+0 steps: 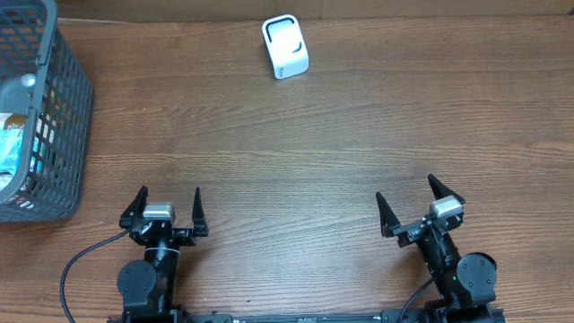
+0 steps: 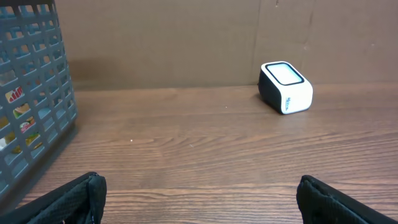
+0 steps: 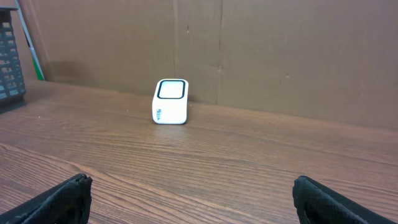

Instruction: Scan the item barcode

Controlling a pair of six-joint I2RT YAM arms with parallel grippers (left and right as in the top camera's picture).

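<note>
**1. Left end effector** [image 1: 169, 193]: at the near edge of the tabletop [image 1: 287, 152], on your left. Its fingers are spread wide apart with nothing between them. It points away from you, which reads as a ready pose, open so it can go straight to a pick.

**2. Right end effector** [image 1: 405, 187]: at the near edge on the right, well apart from its partner. Its fingers are likewise apart and empty, and it is turned slightly toward the middle.

**3. Cable** [image 1: 81, 260]: loops out from the left arm's base at the near edge.

**4. Basket** [image 1: 67, 117]: grey mesh, at the left edge, ahead of the left end effector. It holds the packets [image 1: 11, 144], the goods you are to scan. A teal wrapper and coloured labels show through the mesh, but you cannot make out a barcode. Nothing has been lifted out yet. From its position, the left arm looks the natural one to reach in.

**5. Scanner** [image 1: 285, 47]: a small white box on the far side, roughly central and well apart from the basket. Its dark-framed window faces up, likely so a barcode can be held face-down over it. The central spot seems chosen so either arm can reach it.

**6. Cardboard wall** [image 3: 280, 50]: stands behind the scanner and closes off the far edge.
</note>
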